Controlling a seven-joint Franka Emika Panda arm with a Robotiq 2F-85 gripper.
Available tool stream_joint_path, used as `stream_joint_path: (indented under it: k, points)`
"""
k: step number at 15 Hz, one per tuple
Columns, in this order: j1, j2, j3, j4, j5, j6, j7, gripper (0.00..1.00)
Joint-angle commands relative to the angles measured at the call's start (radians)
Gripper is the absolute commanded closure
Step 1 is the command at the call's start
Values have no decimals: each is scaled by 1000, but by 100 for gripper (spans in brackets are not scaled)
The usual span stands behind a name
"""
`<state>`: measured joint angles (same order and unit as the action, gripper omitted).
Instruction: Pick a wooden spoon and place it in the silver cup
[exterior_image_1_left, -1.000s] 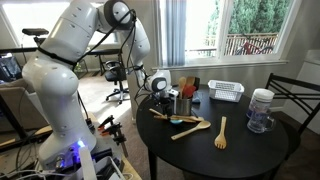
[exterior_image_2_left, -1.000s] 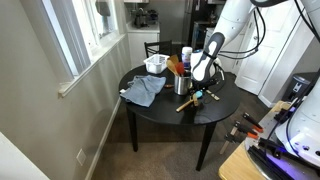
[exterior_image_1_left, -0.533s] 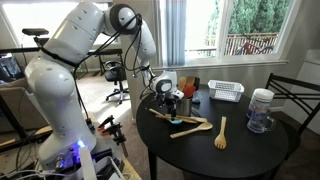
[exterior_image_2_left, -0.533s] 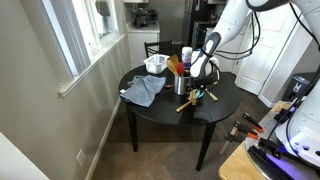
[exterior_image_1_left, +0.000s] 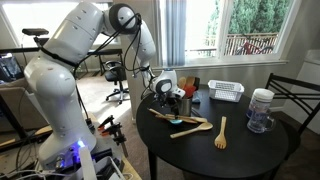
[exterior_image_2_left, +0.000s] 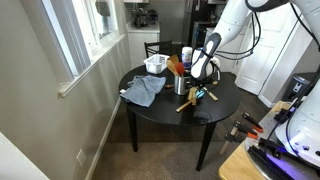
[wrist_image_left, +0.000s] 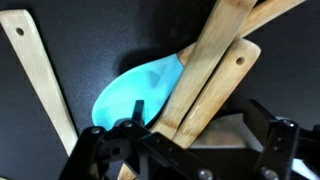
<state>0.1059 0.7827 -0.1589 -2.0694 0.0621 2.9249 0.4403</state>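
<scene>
Several wooden utensils lie crossed on the round black table (exterior_image_1_left: 240, 155). A slim mid-brown wooden spoon (exterior_image_1_left: 163, 115) lies by the teal-headed utensil (exterior_image_1_left: 178, 121). In the wrist view two wooden handles (wrist_image_left: 205, 75) cross over the teal head (wrist_image_left: 135, 90); I cannot tell which handle belongs to the slim spoon. The silver cup (exterior_image_1_left: 184, 104) stands upright just behind the pile and also shows in an exterior view (exterior_image_2_left: 183, 84). My gripper (wrist_image_left: 195, 135) is open and low over the pile, its fingers on either side of the handles. It shows in both exterior views (exterior_image_1_left: 169, 94) (exterior_image_2_left: 200, 76).
A paler wooden spoon (exterior_image_1_left: 192, 129) and a wooden fork-like utensil (exterior_image_1_left: 221, 132) lie nearer the front. A white mesh basket (exterior_image_1_left: 226, 91) and a clear jar (exterior_image_1_left: 260, 110) stand at the back. A grey cloth (exterior_image_2_left: 145, 91) lies on the table. Another wooden handle (wrist_image_left: 40, 75) lies apart.
My gripper has moved a little sideways over the utensil pile beside the silver cup. The utensils and cup have not moved.
</scene>
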Motion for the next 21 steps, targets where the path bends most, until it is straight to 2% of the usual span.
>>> stream_joint_path:
  k: [1, 4, 7, 12, 16, 18, 21]
  points:
    - [56, -5, -56, -56, 18, 97, -11, 0]
    - [66, 19, -67, -61, 31, 137, -20, 0]
    - [49, 44, -49, -51, 34, 150, -40, 0]
    - [43, 79, -33, -32, 35, 131, -49, 0]
    - [13, 59, 0, -51, 25, 122, -89, 0]
    - [-46, 37, 61, -65, 13, 118, -157, 0]
    - [-192, -11, 216, -100, 0, 108, -318, 0]
